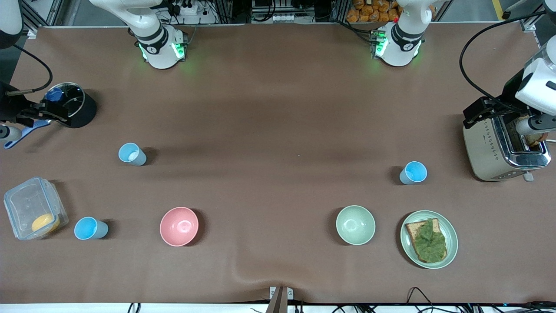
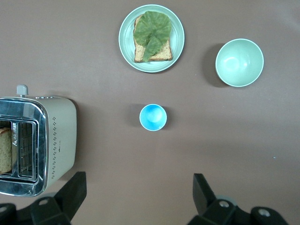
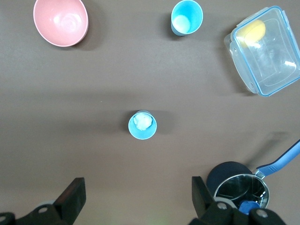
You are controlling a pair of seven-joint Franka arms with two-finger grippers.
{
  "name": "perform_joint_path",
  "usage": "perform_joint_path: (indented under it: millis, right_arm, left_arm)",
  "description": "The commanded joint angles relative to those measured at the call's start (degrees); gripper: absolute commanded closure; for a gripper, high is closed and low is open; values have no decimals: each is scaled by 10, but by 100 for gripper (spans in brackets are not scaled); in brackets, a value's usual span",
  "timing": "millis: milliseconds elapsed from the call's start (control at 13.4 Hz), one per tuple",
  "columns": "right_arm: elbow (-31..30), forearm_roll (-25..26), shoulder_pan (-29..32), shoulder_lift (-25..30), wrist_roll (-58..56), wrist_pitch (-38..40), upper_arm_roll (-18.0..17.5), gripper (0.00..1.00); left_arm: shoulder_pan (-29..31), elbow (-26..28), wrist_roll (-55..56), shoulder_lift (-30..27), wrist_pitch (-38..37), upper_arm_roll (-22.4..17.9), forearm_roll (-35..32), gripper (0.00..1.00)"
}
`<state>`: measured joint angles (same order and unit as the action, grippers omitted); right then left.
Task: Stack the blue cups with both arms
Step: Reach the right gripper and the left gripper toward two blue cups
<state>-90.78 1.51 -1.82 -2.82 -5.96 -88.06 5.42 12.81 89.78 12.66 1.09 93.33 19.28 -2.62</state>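
Three blue cups stand upright and apart on the brown table. One cup is toward the right arm's end, and a second cup stands nearer the front camera beside a clear box. The third cup is toward the left arm's end. My left gripper is open and empty, high over the table, with the third cup below it. My right gripper is open and empty, high over the table, with the first cup below it and the second cup farther off. The front view shows the arm bases and both grippers.
A pink bowl, a green bowl and a plate with toast and lettuce lie nearest the front camera. A toaster stands at the left arm's end. A black pot and a clear box are at the right arm's end.
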Motion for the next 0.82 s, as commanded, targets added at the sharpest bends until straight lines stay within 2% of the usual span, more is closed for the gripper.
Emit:
perform_joint_path:
  millis: [0, 524, 599, 748]
  right_arm:
    - [-7, -6, 9, 8, 7, 2, -6, 0]
    - [-7, -6, 9, 8, 5, 2, -6, 0]
    - [-7, -6, 9, 8, 2, 2, -6, 0]
    - [-7, -6, 9, 4, 0, 3, -6, 0]
  left_arm:
    - [4, -10, -18, 2, -8, 2, 4, 0]
    - [5, 1, -54, 53, 1, 1, 5, 0]
    - [7, 13, -53, 59, 12, 1, 5, 0]
    - [27, 70, -53, 58, 72, 1, 4, 0]
